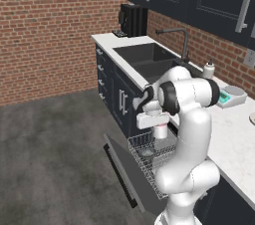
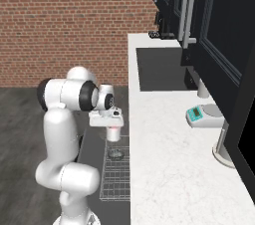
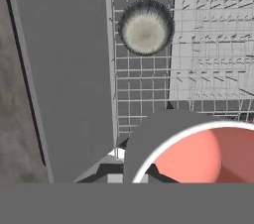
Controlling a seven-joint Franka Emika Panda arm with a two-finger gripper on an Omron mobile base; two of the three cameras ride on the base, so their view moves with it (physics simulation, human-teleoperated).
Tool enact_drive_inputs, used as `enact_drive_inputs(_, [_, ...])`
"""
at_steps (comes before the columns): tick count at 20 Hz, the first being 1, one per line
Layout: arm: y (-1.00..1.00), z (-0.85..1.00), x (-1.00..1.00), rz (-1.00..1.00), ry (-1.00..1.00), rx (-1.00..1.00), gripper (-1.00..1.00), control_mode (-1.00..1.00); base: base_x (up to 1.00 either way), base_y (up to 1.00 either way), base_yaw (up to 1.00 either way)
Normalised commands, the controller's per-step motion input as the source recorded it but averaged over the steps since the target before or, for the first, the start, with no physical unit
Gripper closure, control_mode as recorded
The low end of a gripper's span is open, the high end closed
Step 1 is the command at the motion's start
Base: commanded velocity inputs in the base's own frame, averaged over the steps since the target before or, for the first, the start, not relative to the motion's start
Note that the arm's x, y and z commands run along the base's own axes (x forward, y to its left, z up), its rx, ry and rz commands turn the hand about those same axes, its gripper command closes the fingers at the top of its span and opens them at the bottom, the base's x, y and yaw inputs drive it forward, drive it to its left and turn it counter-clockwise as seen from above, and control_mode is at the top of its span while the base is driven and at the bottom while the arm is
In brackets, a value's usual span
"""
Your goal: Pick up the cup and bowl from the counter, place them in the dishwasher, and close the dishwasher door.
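Observation:
My gripper (image 1: 157,123) is shut on the rim of the cup (image 1: 160,131), which hangs upright just above the dishwasher rack (image 1: 155,168). In the hand view the cup (image 3: 198,154) shows its white rim and red-pink inside at the bottom right. The grey speckled bowl (image 3: 146,27) sits upright in the wire rack (image 3: 213,44). It also appears in the base views, bowl (image 1: 147,153) and bowl (image 2: 116,154), a little below the cup (image 2: 114,133). The dishwasher door (image 1: 123,169) lies folded down and open, dark panel (image 3: 69,69) left of the rack.
The white counter (image 2: 169,149) runs along the right with a dark sink (image 2: 162,69), a teal-faced scale (image 2: 201,116) and a soap bottle (image 1: 208,69). Dark cabinets (image 1: 112,82) stand below. Grey floor (image 1: 55,154) lies open to the left of the door.

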Motion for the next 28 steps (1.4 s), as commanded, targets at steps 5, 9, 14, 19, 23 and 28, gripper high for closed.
enact_drive_inputs(5, [0.37, -0.78, 0.00, 0.00, 0.00, -0.04, 1.00, -1.00, 0.00, 0.00, 0.00])
enact_drive_inputs(9, [0.09, -0.71, 0.00, -0.01, 0.01, -0.05, 1.00, -1.00, 0.00, 0.00, 0.00])
enact_drive_inputs(14, [0.00, -0.50, 0.05, -0.05, 0.08, -0.02, 1.00, -1.00, 0.00, 0.00, 0.00])
enact_drive_inputs(19, [0.00, -0.61, 0.08, -0.04, 0.05, 0.00, 1.00, -1.00, 0.00, 0.00, 0.00])
enact_drive_inputs(23, [0.00, -0.49, 0.01, -0.05, 0.04, 0.00, 1.00, -1.00, 0.00, 0.00, 0.00])
enact_drive_inputs(28, [-0.04, -0.50, 0.02, -0.06, 0.00, -0.03, 1.00, -1.00, 0.00, 0.00, 0.00])
